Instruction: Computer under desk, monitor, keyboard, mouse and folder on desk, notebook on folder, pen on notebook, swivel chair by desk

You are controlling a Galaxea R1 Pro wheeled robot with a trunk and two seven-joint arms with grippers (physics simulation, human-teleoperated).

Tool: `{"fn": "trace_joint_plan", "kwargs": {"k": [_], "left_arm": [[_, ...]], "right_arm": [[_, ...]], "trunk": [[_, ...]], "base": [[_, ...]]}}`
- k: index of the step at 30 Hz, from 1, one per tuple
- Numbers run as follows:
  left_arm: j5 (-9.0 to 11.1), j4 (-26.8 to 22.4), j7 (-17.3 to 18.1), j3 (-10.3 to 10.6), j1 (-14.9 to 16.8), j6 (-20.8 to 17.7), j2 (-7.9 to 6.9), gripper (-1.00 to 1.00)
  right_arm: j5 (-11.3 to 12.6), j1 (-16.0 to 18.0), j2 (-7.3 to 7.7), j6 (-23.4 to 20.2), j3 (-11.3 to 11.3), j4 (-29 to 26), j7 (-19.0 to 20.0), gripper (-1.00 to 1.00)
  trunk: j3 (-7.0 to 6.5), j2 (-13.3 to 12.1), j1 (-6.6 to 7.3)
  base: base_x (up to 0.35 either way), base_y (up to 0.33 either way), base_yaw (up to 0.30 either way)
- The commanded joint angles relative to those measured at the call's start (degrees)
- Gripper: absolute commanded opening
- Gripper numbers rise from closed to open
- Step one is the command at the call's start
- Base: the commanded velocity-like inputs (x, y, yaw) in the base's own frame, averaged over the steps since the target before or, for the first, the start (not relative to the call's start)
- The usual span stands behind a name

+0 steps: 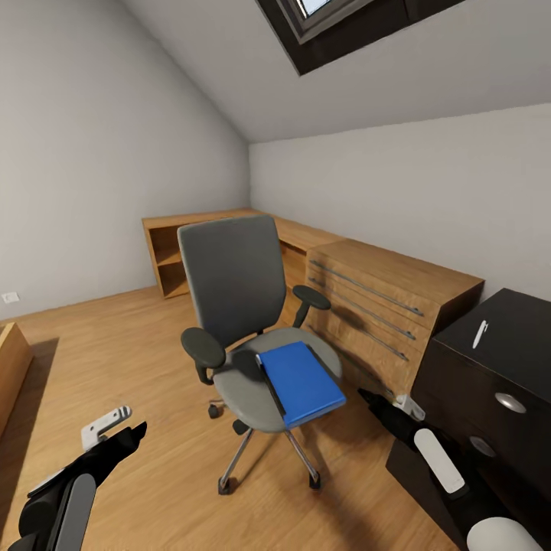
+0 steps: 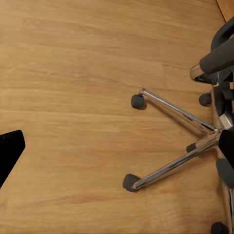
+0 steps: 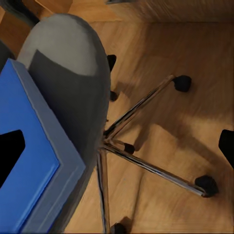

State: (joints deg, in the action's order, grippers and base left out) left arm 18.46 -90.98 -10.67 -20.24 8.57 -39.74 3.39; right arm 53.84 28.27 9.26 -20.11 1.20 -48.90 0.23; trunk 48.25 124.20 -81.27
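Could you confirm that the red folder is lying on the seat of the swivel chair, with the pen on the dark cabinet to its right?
Not quite: the folder is blue, not red, as the head view shows. It does lie on the swivel chair seat, and the pen rests on the dark cabinet.

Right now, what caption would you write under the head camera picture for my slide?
A blue folder lies on the grey swivel chair beside the wooden desk, a pen on the black cabinet.
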Motion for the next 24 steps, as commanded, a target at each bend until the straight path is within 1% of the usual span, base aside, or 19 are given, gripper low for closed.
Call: {"fn": "trace_joint_plan", "kwargs": {"k": [1,3,5,8,9,10,12,17,22,24], "left_arm": [[0.61,-0.07,-0.41,-0.06,0.04,-0.25,0.04,1.00],[0.61,-0.07,-0.41,-0.06,0.04,-0.25,0.04,1.00],[0.66,-0.07,-0.41,-0.06,0.04,-0.25,0.04,1.00],[0.66,-0.06,-0.41,-0.06,0.04,-0.25,0.04,1.00],[0.69,-0.04,-0.41,-0.06,0.04,-0.25,0.04,1.00],[0.69,-0.02,-0.41,-0.06,0.04,-0.25,0.04,1.00],[0.70,0.01,-0.41,-0.06,0.04,-0.25,0.04,1.00],[0.70,0.02,-0.41,-0.06,0.04,-0.25,0.07,1.00],[0.63,0.05,-0.28,-0.02,0.04,-0.29,0.12,1.00],[0.62,0.08,-0.25,0.01,0.04,-0.27,0.13,1.00]], "right_arm": [[0.28,0.03,0.05,-0.12,0.08,0.19,0.74,1.00],[0.27,0.03,0.05,-0.23,0.00,0.42,2.56,1.00],[0.27,0.03,0.05,-0.36,-0.03,0.63,5.39,1.00],[0.29,0.03,0.05,-0.48,0.00,0.76,8.52,1.00],[0.30,0.03,0.05,-0.70,-0.02,0.92,10.97,1.00],[0.30,0.03,0.05,-1.09,-0.03,1.19,12.33,1.00],[0.30,0.03,0.05,-3.21,-0.23,3.56,17.34,1.00],[0.30,0.03,0.06,-3.50,-0.07,3.95,18.18,1.00],[0.30,0.03,-0.09,-3.50,0.27,3.97,18.23,1.00],[0.28,0.03,-0.56,-3.45,0.32,4.01,18.27,1.00]], "trunk": [[0.24,0.44,-0.22],[0.60,1.24,-0.66],[0.96,2.05,-1.09],[1.50,3.25,-1.75],[1.68,3.65,-1.97],[1.86,4.05,-2.19],[2.22,4.85,-2.63],[3.11,6.86,-3.73],[3.11,6.86,-3.73],[3.11,6.86,-3.73]], "base": [[0.000,0.000,0.000],[0.000,0.000,0.000],[0.000,0.000,0.000],[0.000,0.000,0.000],[0.000,0.000,0.000],[0.000,0.000,0.000],[0.000,0.000,0.000],[0.000,0.000,0.000],[0.000,0.000,0.000],[0.000,0.000,0.000]]}}
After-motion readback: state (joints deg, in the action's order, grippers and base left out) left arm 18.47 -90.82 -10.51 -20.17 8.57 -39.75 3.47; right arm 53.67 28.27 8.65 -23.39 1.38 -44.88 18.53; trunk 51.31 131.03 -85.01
